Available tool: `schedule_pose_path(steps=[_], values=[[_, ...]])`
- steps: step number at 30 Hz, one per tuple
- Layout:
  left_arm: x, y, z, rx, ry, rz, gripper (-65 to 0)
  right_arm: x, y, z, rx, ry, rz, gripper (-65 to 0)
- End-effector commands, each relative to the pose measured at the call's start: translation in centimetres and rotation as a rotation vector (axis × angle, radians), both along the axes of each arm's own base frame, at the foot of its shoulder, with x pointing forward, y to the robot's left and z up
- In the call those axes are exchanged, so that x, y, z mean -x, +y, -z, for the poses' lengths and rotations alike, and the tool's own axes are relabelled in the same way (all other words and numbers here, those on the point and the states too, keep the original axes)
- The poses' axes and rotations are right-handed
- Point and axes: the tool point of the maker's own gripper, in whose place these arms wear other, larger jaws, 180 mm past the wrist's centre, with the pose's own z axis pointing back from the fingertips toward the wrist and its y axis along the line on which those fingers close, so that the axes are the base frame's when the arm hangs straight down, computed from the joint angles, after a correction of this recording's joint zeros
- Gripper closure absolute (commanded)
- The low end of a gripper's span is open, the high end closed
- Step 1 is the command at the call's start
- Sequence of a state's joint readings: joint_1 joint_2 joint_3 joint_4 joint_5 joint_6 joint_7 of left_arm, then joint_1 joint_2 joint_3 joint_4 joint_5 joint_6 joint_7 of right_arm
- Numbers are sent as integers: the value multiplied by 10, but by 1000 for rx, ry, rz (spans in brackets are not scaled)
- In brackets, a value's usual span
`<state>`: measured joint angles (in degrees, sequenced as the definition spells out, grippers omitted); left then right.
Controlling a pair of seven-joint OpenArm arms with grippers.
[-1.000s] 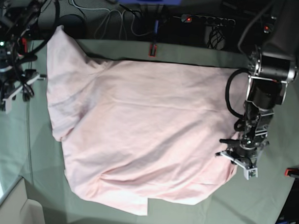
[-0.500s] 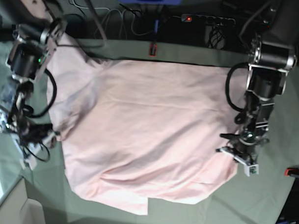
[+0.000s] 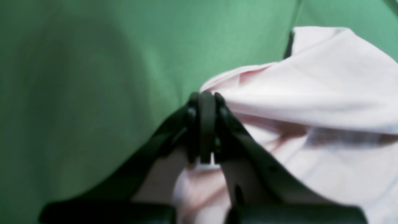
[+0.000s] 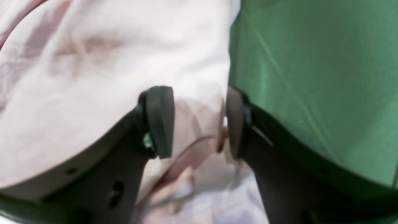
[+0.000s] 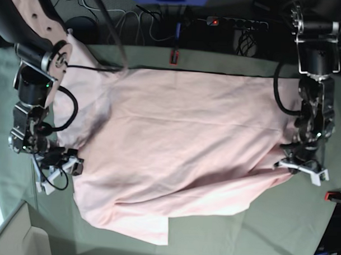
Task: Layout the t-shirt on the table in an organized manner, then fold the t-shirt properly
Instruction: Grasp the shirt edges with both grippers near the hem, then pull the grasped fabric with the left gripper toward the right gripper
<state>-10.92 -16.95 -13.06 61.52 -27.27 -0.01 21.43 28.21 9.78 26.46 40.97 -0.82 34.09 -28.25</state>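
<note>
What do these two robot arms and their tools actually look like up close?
Both arms are black jointed segments with round silver-rimmed joints and looping black cables. The right arm carries a pale panel dotted with holes near its top. Each tool, left tool and right tool, has two black fingers with flat rounded pads.

Both arms are showing dark grey and black segmented links with silver cylindrical joint housings, and looping black cables are running alongside them. The right arm's upper cover is looking pale pinkish-tan with small holes. The left pincer [image 3: 202,124] is showing matte black, curved fingers with flat pads; the right pincer [image 4: 199,121] is showing rounded dark pads [image 4: 160,121] and screw holes.
</note>
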Motion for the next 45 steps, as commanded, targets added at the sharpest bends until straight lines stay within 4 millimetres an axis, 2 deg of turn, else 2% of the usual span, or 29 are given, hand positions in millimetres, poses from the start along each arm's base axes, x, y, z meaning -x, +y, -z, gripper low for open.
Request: schedule_pose_path(steps=[1,4,6,7,10,13,15,18,20,22,25,29,33,35,40,42,45], values=[[-9,9,-29,-22,-77,-9,-1,-13,-6,-16,1,-55,12,-260],[3,8,-43,-28,-96,0,-1,-3,-5,-6,-1,-29,12,-152],[10,-4,-48,-23,-105,22,-1,3,-5,0,-1,-15,12,-31],[15,-10,-49,-22,-109,32,-1,8,-5,4,0,-3,12,0],[31,-24,-59,-30,-132,65,-1,22,-4,16,0,28,7,0],[47,-50,-69,-6,-169,96,-1,34,-13,21,14,36,17,0],[60,-64,-77,2,-192,115,-1,45,-18,14,55,4,-15,0],[76,-82,-86,24,-215,132,-1,63,-21,-9,147,-67,-76,0],[83,-95,-90,49,-227,138,-1,71,-14,-28,193,-119,-93,0],[88,-121,-94,73,-235,191,-1,80,-10,-46,241,-167,-101,0],[96,-166,-88,117,-216,299,-1,90,1,-63,264,-216,-106,0],[109,-226,-79,177,-177,456,-1,94,6,-69,273,-233,-107,0],[129,-267,-70,185,-133,609,-1,99,3,-66,279,-220,-107,0],[137,-275,-60,184,-103,646,-4,99,3,-66,282,-219,-107,0],[142,-276,-41,181,-25,666,-26,99,3,-65,282,-217,-108,0],[149,-278,-36,188,28,682,-83,99,3,-65,280,-217,-107,0],[152,-282,-46,190,35,707,-201,100,4,-64,278,-215,-107,0]])
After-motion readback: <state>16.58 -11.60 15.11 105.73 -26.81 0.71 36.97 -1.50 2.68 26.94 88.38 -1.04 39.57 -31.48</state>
